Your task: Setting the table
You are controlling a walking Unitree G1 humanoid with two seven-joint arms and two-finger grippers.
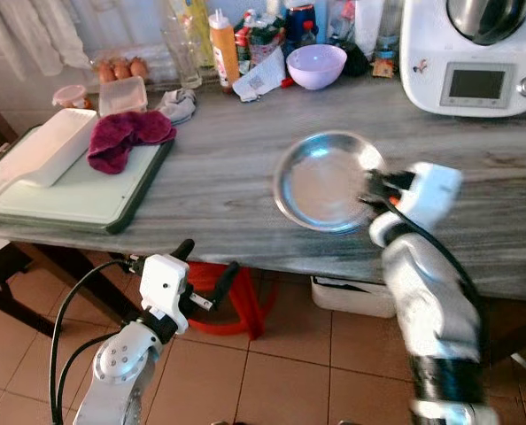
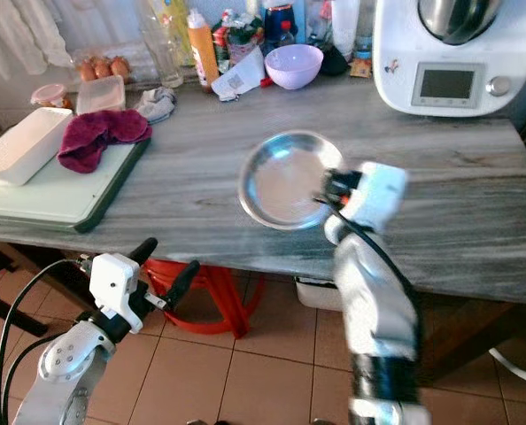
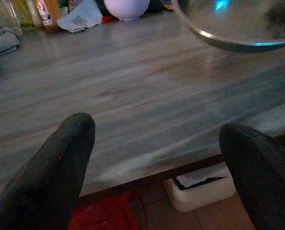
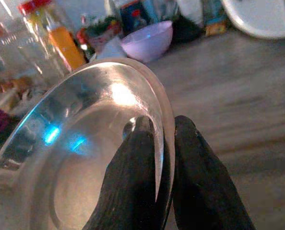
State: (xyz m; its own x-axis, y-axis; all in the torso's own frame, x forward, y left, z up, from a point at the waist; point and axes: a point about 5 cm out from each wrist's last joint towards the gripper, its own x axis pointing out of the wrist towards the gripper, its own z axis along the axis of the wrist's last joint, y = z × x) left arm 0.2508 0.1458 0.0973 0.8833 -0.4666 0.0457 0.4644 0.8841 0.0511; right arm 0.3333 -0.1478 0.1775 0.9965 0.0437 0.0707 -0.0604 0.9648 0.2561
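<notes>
I see my right gripper [image 4: 164, 158] clamped on the rim of a round shiny steel plate [image 1: 321, 181], one black finger inside the rim and one outside. The plate is empty and it is above the grey wood-grain table [image 1: 219, 168], near the front edge, a little right of the middle; I cannot tell if it touches the surface. My left gripper [image 1: 208, 268] is lower, in front of the front edge and near the level of the tabletop, with its two fingers [image 3: 51, 177] spread wide and nothing between them.

At the back edge stands a lilac plastic bowl [image 1: 316, 65]; I cannot see its inside well. Beside it is an orange sauce bottle with a white cap [image 1: 223, 46]. In the back right corner there is a white kitchen machine with a small screen [image 1: 471, 57]. At the left edge lies a green cutting board [image 1: 77, 199], and on it a long white tray [image 1: 50, 146] and a crumpled dark red cloth [image 1: 126, 137]. Behind the board is a clear lidded plastic box [image 1: 121, 94]; what it contains I cannot tell.
</notes>
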